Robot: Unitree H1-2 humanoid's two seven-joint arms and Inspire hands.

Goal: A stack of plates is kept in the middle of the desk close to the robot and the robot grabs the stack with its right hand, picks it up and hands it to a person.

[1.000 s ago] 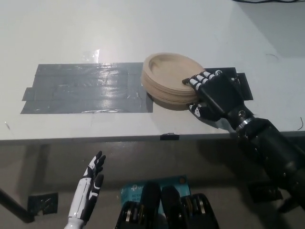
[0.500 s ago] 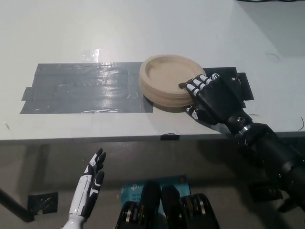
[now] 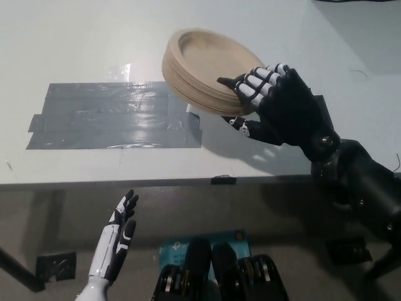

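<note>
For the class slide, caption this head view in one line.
Black right robot hand holds stack of plates above taped desk.

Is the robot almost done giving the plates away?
About halfway. Done: the black right hand has grabbed the stack of plates by its near edge and lifted it off the desk, tilted, with its shadow on the white surface below. Left to do: passing it over, and no person is in view yet. The white left hand rests open below the desk edge.
</note>
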